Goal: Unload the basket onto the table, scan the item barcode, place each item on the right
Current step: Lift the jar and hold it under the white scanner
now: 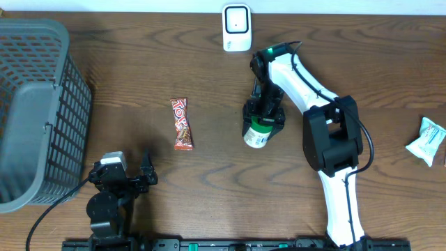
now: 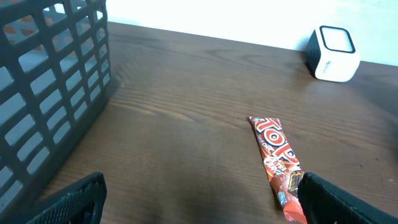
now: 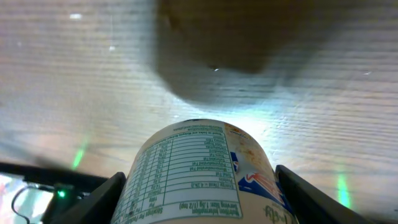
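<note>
The item is a white canister with a green lid [image 1: 256, 132], lying tilted in my right gripper [image 1: 263, 111], which is shut on its sides well below the white scanner [image 1: 237, 28]. In the right wrist view the canister [image 3: 199, 168] fills the space between both fingers [image 3: 99, 199], its nutrition label facing the camera; no barcode shows. My left gripper [image 1: 124, 174] rests near the front left, open and holding nothing. In the left wrist view its fingers [image 2: 68, 202] stand wide apart, and the scanner [image 2: 333, 53] is at the far right.
A red candy bar [image 1: 182, 124] lies left of centre, close to the left gripper's right finger [image 2: 336, 202] in the left wrist view. A dark mesh basket [image 1: 35, 111] fills the left side. A pale packet [image 1: 426, 141] lies at the right edge.
</note>
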